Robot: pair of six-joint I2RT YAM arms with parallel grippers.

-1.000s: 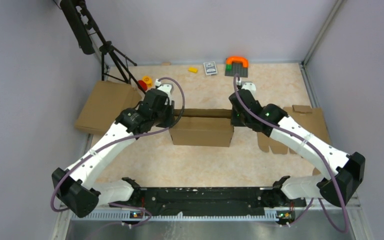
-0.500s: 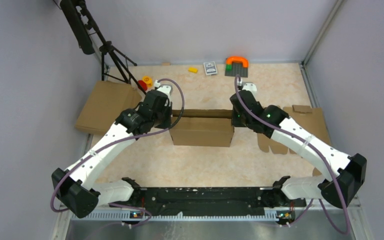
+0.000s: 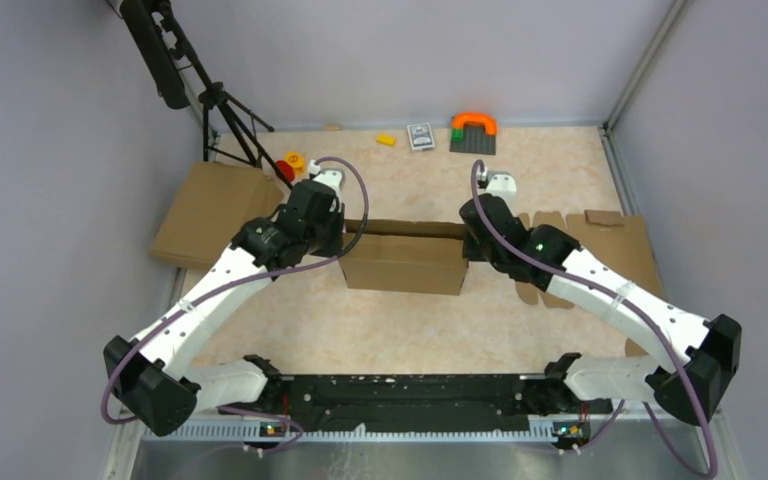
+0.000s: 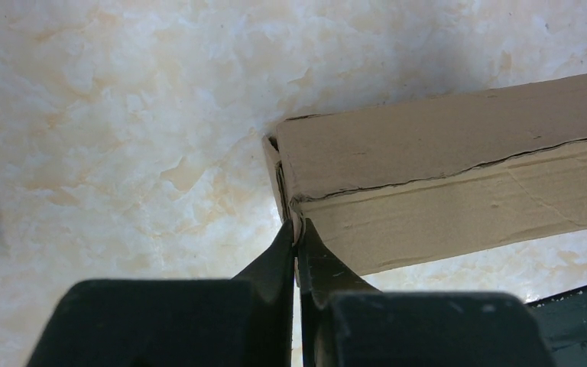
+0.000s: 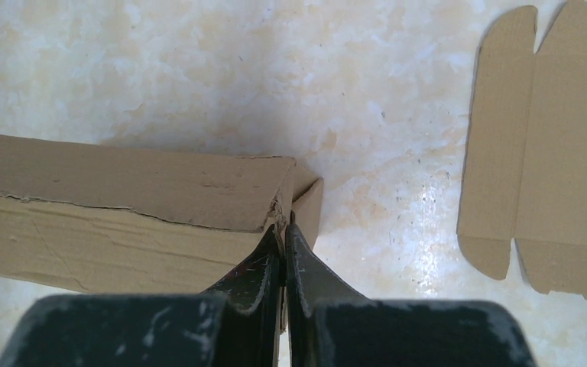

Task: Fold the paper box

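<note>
The paper box (image 3: 403, 260) is plain brown cardboard, folded up into a shallow box in the middle of the table. My left gripper (image 3: 338, 238) is shut on its left end wall; in the left wrist view (image 4: 296, 229) the fingers pinch the thin cardboard edge of the box (image 4: 443, 183). My right gripper (image 3: 468, 240) is shut on its right end wall; in the right wrist view (image 5: 281, 227) the fingers clamp the edge beside a small side flap of the box (image 5: 122, 206).
A flat notched cardboard blank (image 3: 600, 255) lies right of the box, also in the right wrist view (image 5: 558, 145). A closed cardboard box (image 3: 210, 210) lies at the left. A tripod (image 3: 215, 100), a card box (image 3: 420, 135), an orange arch on a grey plate (image 3: 473, 130) and small toys (image 3: 290, 165) stand at the back.
The right arm's elbow and forearm have swung a little towards the near right; its gripper stays at the box's right end. The left arm and the box have not moved.
</note>
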